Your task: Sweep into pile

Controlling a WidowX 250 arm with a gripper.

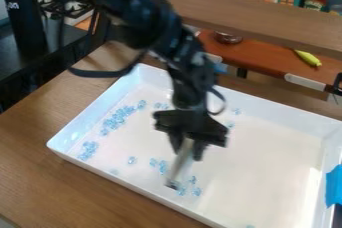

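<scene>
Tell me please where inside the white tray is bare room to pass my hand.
The widest bare patch lies between the gripper and the right wall of the tray, by the blue tape. It is crowded along the left wall, with blue beads, and around the stick, with more beads.

The tray [264, 172] is plain white, and the small pieces [119, 117] scattered on it are a glassy pale blue. The bench [40, 137] is warm mid-brown wood; the beam [240, 7] on the far side is a similar brown, the shelf [260, 62] beyond it redder, with a yellow-green item [308, 58]. Black covers the arm [150, 27] and end effector [188, 152]; the slim tool [179, 164] is pale grey, dark-tipped. The tape [334, 186] at right is vivid blue.
</scene>
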